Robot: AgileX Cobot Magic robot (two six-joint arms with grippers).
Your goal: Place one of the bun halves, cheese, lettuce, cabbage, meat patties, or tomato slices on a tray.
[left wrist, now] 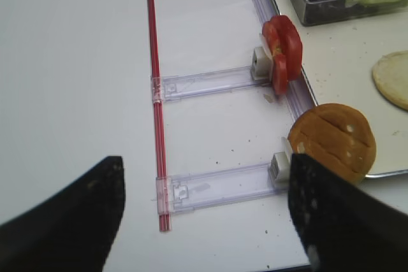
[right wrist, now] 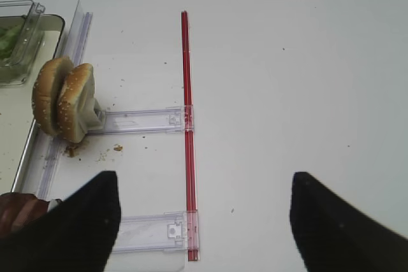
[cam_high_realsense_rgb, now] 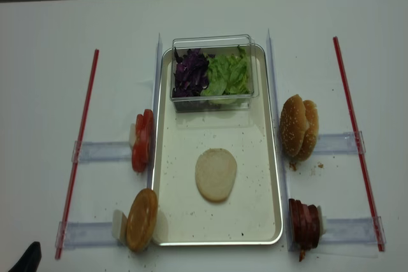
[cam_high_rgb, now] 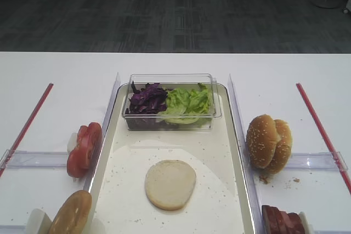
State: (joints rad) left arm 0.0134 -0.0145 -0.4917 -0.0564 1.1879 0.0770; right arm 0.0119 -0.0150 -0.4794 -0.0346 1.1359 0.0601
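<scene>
One bun half [cam_high_rgb: 170, 184] lying cut face up mid-tray [cam_high_rgb: 233, 152]. Left claw [left wrist: 204, 221] wide, empty, over desk [cam_high_rgb: 60, 75] left of tomato slices [left wrist: 282, 51]. Right claw [right wrist: 204, 218] wide, empty, near sesame buns [right wrist: 64, 99]. Judged between placements; next calls for choosing an ingredient, then descending.

No readable text, labels, brands, numbers or signs on anything in view.

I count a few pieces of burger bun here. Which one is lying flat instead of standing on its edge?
The pale bun half in the middle of the tray, cut face up. The sesame buns to its right and the brown bun half at its left corner stand on edge.
</scene>
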